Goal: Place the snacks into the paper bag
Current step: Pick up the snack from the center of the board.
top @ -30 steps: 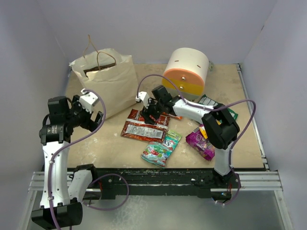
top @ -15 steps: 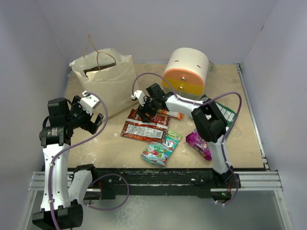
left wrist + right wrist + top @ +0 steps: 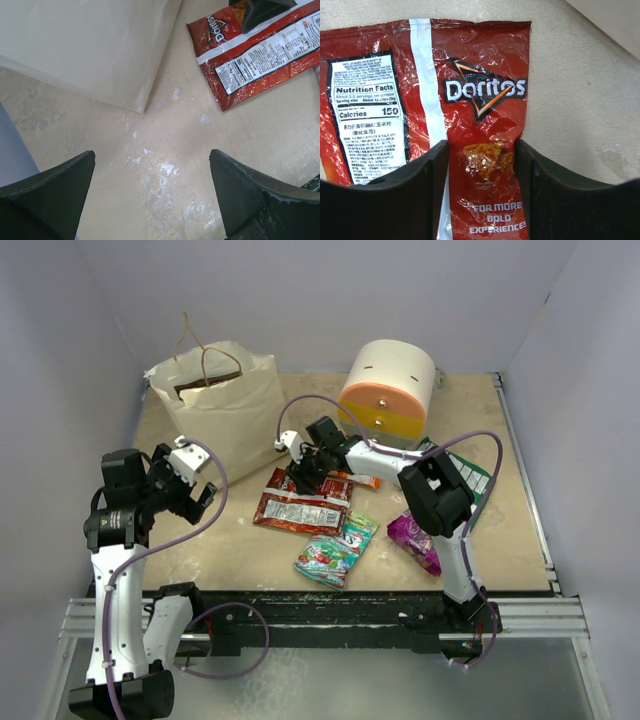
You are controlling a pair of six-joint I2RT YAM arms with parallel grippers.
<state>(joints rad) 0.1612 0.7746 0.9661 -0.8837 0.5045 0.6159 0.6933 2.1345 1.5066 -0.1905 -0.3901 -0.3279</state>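
Observation:
The red-white chip bag (image 3: 300, 508) lies flat in the middle of the table; it also shows in the left wrist view (image 3: 255, 55). My right gripper (image 3: 305, 472) is down on its far end, and in the right wrist view (image 3: 482, 165) the jaws are closing on the bag (image 3: 480, 100). The cream paper bag (image 3: 215, 405) stands open at the back left, with something dark inside. My left gripper (image 3: 195, 485) is open and empty above bare table (image 3: 152, 170), just near of the paper bag's corner (image 3: 90, 45).
A teal candy packet (image 3: 335, 550) lies near the front. A purple packet (image 3: 418, 540), an orange packet (image 3: 362, 480) and a green-white packet (image 3: 470, 475) lie under or beside the right arm. The round drawer unit (image 3: 390, 390) stands at the back.
My right gripper lowered onto the far end of the red-white chip bag and has stayed there. My left gripper dropped slightly.

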